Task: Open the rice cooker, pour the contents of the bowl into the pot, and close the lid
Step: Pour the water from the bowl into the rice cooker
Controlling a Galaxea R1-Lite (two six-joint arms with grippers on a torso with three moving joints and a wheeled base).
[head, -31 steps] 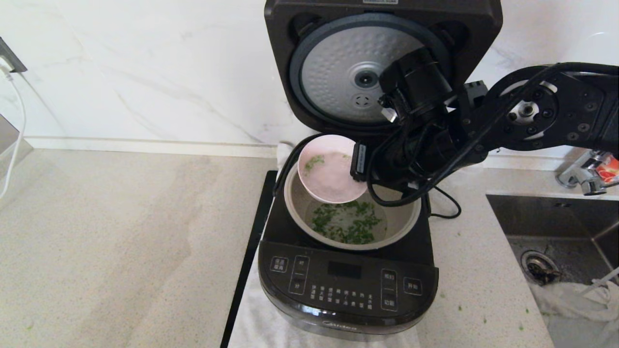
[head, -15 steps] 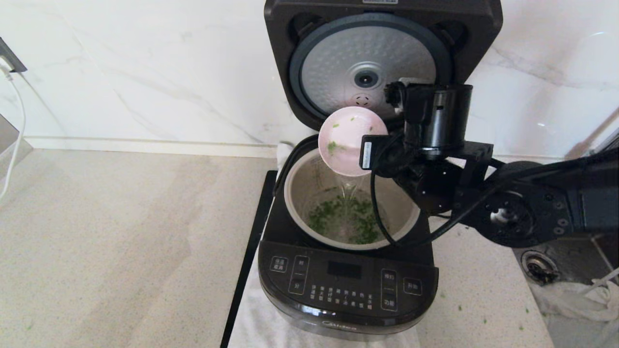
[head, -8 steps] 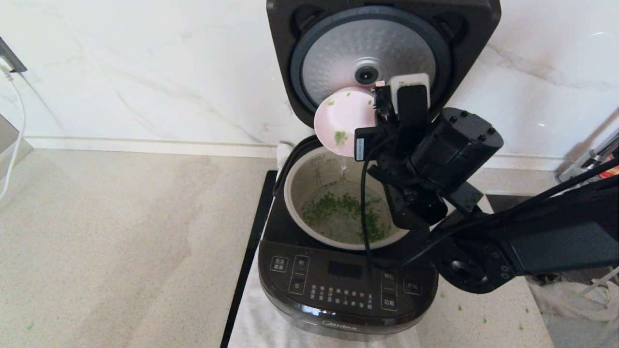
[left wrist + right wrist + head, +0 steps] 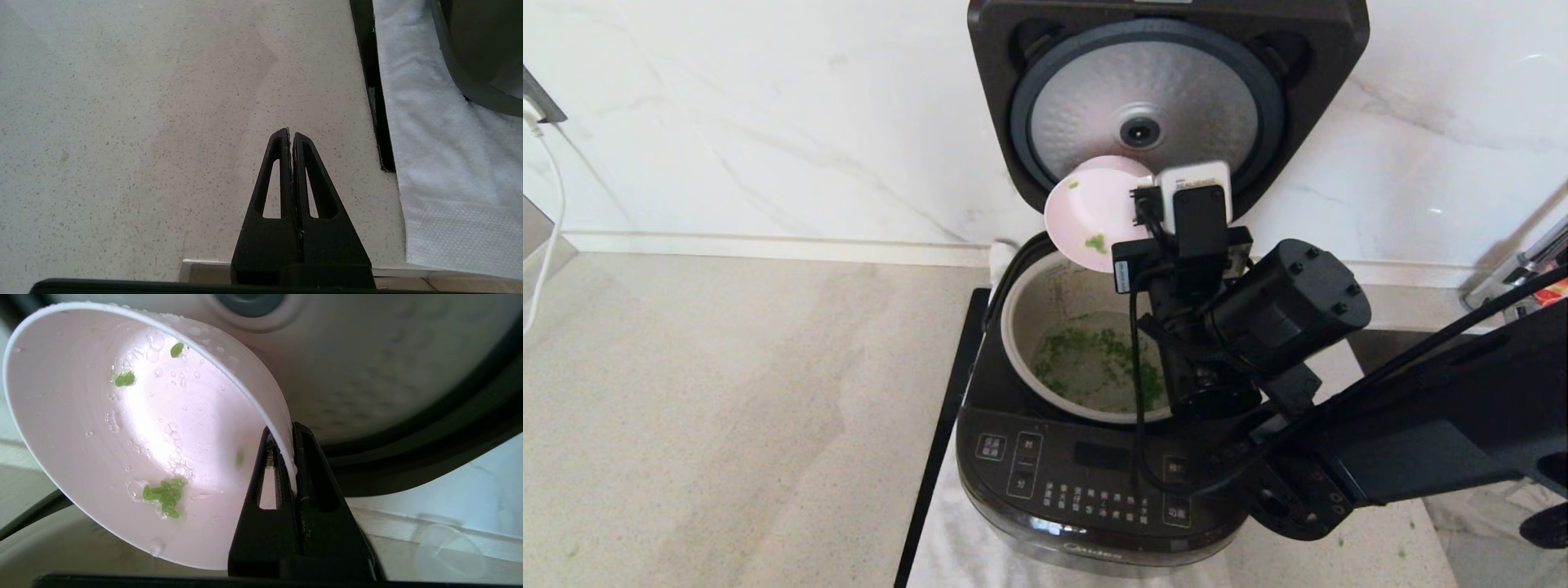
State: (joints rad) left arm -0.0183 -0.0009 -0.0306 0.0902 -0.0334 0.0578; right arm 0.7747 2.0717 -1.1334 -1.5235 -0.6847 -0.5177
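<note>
The black rice cooker stands with its lid raised, the dimpled silver plate facing me. My right gripper is shut on the rim of the pale pink bowl, which is tipped steeply above the back of the grey pot. Only a few green bits and water drops cling inside the bowl. Most of the chopped greens float in water in the pot. My left gripper is shut and empty, low over the counter left of the cooker, out of the head view.
A white towel lies under the cooker, with a black strip along its left side. The right arm crosses over the cooker's front right. A white cable hangs at the far left. Speckled counter spreads to the left.
The bowl has gone from nearly level over the pot to steeply tipped and higher near the lid, and its greens and water have run into the pot. The right arm swung lower.
</note>
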